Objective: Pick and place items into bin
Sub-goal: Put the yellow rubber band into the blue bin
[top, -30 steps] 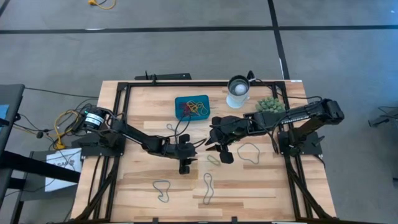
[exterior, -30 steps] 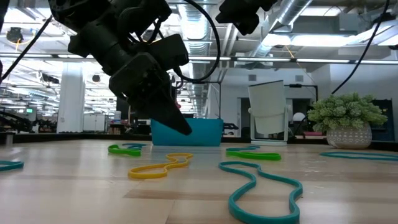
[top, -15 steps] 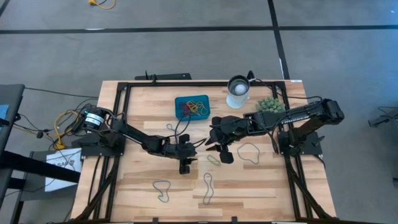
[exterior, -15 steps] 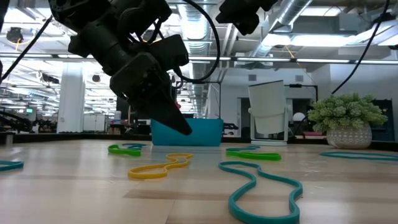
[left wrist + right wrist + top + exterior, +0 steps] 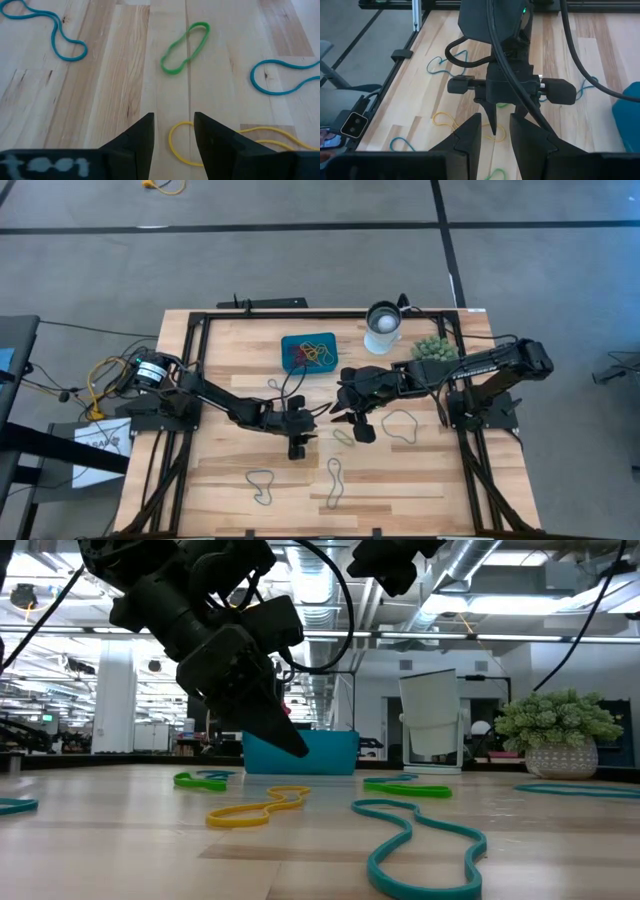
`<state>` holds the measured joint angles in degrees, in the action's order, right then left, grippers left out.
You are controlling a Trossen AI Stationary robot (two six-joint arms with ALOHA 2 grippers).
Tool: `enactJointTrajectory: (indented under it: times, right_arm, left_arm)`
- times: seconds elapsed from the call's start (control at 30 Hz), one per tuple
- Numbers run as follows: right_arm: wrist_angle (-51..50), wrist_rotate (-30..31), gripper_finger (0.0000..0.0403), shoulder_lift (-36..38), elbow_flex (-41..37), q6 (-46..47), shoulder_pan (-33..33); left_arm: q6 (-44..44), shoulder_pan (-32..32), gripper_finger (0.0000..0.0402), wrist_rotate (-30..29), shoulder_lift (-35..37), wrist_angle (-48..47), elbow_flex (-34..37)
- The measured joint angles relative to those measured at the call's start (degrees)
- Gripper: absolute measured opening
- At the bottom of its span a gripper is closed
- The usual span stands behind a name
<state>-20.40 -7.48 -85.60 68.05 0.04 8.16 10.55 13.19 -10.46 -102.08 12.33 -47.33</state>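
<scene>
Nearest the front edge of the table (image 5: 420, 480), two bands lie loose and untouched: a grey band (image 5: 260, 485) toward the front left and another pale band (image 5: 334, 482) beside it near the middle. Further in, mid-table, the left gripper (image 5: 297, 448) hangs just above the wood with its fingers parted and nothing between them — its wrist camera shows a yellow band (image 5: 220, 145) right under the tips and a green band (image 5: 184, 48) just beyond. Facing it, the right gripper (image 5: 358, 430) is likewise spread and empty, with a teal band (image 5: 402, 426) lying beside it toward the right edge. At the back, the bin (image 5: 309, 351) already holds a small tangle of bands, so the job looks partly done, with at least five still out. How many sit inside the bin is hard to count from above, and its contents are hidden behind its wall in the low view.
</scene>
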Motion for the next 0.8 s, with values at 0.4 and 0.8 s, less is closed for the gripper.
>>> enactJointTrajectory:
  times: [0.4,0.8]
  right_arm:
    - [0.0,0.01,0.0095,0.0,0.0,0.01,0.0]
    - [-3.16,-0.16,0.0095,0.0,1.07,18.39,0.0]
  left_arm:
    - [0.02,0.0,0.0128,0.12,0.0,-0.08,0.02]
    - [3.51,-0.92,0.0128,0.23,0.11,-9.1,-2.27]
